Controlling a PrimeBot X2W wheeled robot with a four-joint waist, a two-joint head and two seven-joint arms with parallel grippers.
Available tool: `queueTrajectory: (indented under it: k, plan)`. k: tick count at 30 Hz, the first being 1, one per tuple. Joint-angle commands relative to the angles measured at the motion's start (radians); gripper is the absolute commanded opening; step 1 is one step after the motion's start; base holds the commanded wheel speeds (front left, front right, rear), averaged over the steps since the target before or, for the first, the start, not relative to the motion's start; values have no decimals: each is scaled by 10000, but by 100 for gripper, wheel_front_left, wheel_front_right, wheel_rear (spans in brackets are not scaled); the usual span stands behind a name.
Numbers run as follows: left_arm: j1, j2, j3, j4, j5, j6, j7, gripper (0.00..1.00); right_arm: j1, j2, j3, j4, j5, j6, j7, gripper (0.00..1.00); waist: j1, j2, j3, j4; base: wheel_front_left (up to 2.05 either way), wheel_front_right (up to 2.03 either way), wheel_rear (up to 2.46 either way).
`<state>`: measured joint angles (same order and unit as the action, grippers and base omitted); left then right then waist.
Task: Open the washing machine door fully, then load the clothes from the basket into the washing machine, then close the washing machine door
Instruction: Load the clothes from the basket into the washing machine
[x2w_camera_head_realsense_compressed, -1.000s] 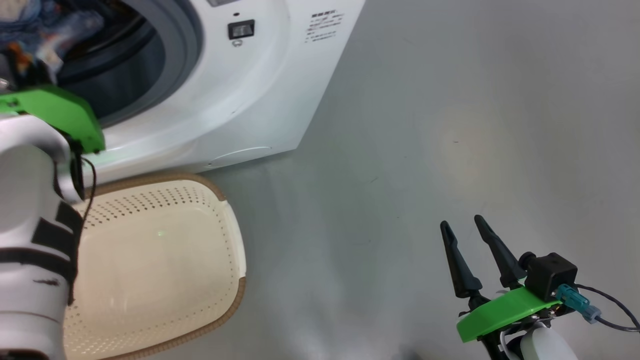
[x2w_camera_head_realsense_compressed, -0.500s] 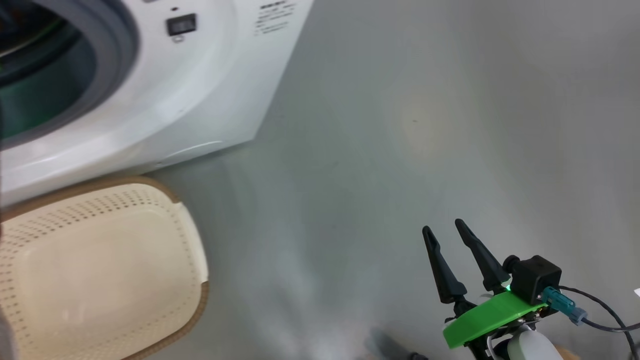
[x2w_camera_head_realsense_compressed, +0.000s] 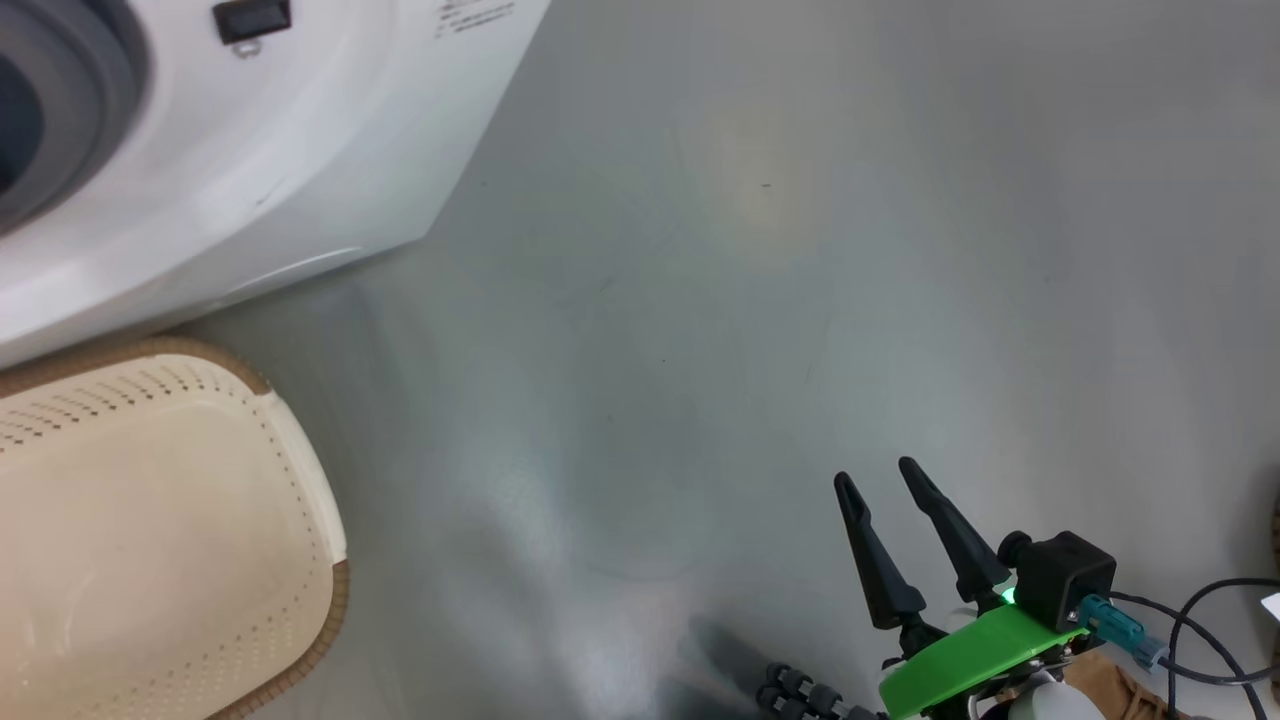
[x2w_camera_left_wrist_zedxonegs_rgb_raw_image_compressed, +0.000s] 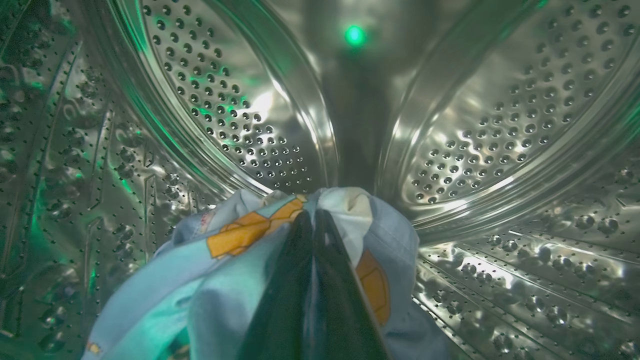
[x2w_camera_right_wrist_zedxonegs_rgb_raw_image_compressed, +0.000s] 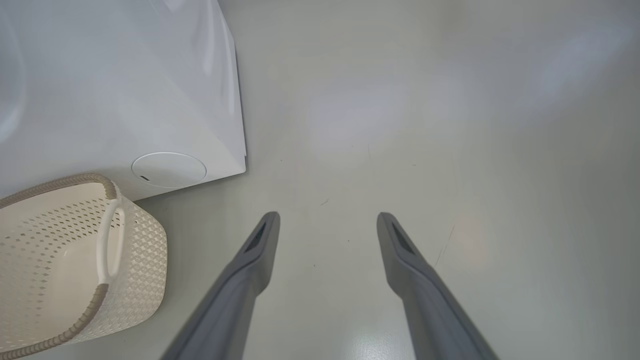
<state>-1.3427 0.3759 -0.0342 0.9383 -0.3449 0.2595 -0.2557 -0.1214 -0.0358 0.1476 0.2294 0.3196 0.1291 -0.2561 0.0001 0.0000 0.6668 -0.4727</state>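
Inside the perforated steel drum of the washing machine (x2w_camera_left_wrist_zedxonegs_rgb_raw_image_compressed: 475, 100), my left gripper (x2w_camera_left_wrist_zedxonegs_rgb_raw_image_compressed: 312, 217) is shut on the clothes (x2w_camera_left_wrist_zedxonegs_rgb_raw_image_compressed: 240, 250), a bunch of light-blue fabric with orange prints and a cream patch. The white washing machine (x2w_camera_head_realsense_compressed: 250, 150) fills the upper left of the head view, with its grey gasket (x2w_camera_head_realsense_compressed: 70, 90) at the edge. The cream basket (x2w_camera_head_realsense_compressed: 150, 530) with a brown rim sits in front of it; its visible inside holds nothing. My right gripper (x2w_camera_head_realsense_compressed: 880, 480) hangs open over bare floor at the lower right, away from both (x2w_camera_right_wrist_zedxonegs_rgb_raw_image_compressed: 327, 217). The washing machine door is out of view.
Grey floor (x2w_camera_head_realsense_compressed: 750, 300) spreads to the right of the machine. Dark cables (x2w_camera_head_realsense_compressed: 1200, 620) and a brown object lie at the lower right corner. In the right wrist view the basket (x2w_camera_right_wrist_zedxonegs_rgb_raw_image_compressed: 75, 260) stands beside the washing machine's lower front corner (x2w_camera_right_wrist_zedxonegs_rgb_raw_image_compressed: 240, 165).
The head camera has swung to the right, so the machine and basket slid left and the left arm left that view. The right gripper stays open in about the same pose.
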Motion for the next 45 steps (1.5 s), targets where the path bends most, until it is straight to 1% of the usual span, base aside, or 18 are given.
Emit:
queueTrajectory:
  k: [1,4,7,8,9,10,11,12,14,15,16,18,21,29,35,36,43,45]
  plan:
    - [74,513,10,-378,275,22,-57,0,340,-145,204,-152,50,16,-57,100,-1,0,-7,-99,0,0,0]
    - [385,508,-67,-145,474,29,-58,0,538,-145,225,-84,-76,16,-57,100,-1,0,-201,-112,0,0,0]
    - [400,458,-479,645,758,-89,113,0,686,-145,139,-62,-189,16,-57,100,-1,0,-269,-77,0,0,0]
    - [357,419,-546,880,794,-69,195,16,714,-145,105,-55,-219,16,-57,100,-1,0,-289,-56,0,0,0]
    - [329,333,-616,1114,798,-119,323,41,740,-145,58,-44,-250,16,-57,100,-1,0,-317,-21,0,0,0]
    - [295,250,-696,1257,820,-189,319,55,764,-145,6,-30,-277,16,-57,100,-1,0,-360,23,0,0,0]
    - [265,192,-677,1392,800,-85,284,100,785,-145,-46,-12,-311,16,-57,100,-1,0,-410,69,0,0,0]
    - [237,-30,-623,1630,700,49,223,100,797,-145,-132,-12,-382,16,-57,100,-1,0,-504,201,0,0,0]
    - [223,-234,-552,1774,611,229,132,100,769,-145,-157,-30,-430,16,-57,100,-1,0,-597,367,0,0,0]
    - [243,-372,-527,1819,549,216,91,100,758,-145,-173,-27,-459,16,-57,100,-1,0,-656,465,0,0,0]
    - [243,-372,-527,1819,549,216,91,100,758,-145,-173,-27,-459,16,-57,100,-1,0,-656,465,0,0,0]
    - [492,-797,-406,1923,346,223,-6,100,723,-145,-228,71,-632,16,-57,100,-1,0,-913,800,0,0,0]
    - [804,-1086,-398,1858,343,320,-48,100,665,-145,-244,145,-776,16,-57,100,-1,0,-1234,1101,0,0,0]
    - [2235,-1750,54,340,298,420,-58,100,581,-145,-298,315,-896,16,-57,100,-1,0,-2186,1787,0,0,0]
    - [3716,-2480,262,-1023,506,11,-59,100,471,-145,-418,429,-926,16,-57,100,-1,0,-2903,2415,0,0,0]
    - [3961,-2577,270,-1223,541,-135,-59,100,446,-145,-453,439,-959,16,-57,100,-1,0,-3013,2529,0,0,0]
    - [5971,-3128,316,-2796,794,-666,-60,100,404,-145,-846,475,-1199,16,-57,100,-1,0,-3948,3357,0,0,0]
    - [6631,-3199,189,-3274,788,-971,-60,100,448,-145,-926,474,-1245,16,-57,100,-1,0,-4256,3549,0,0,0]
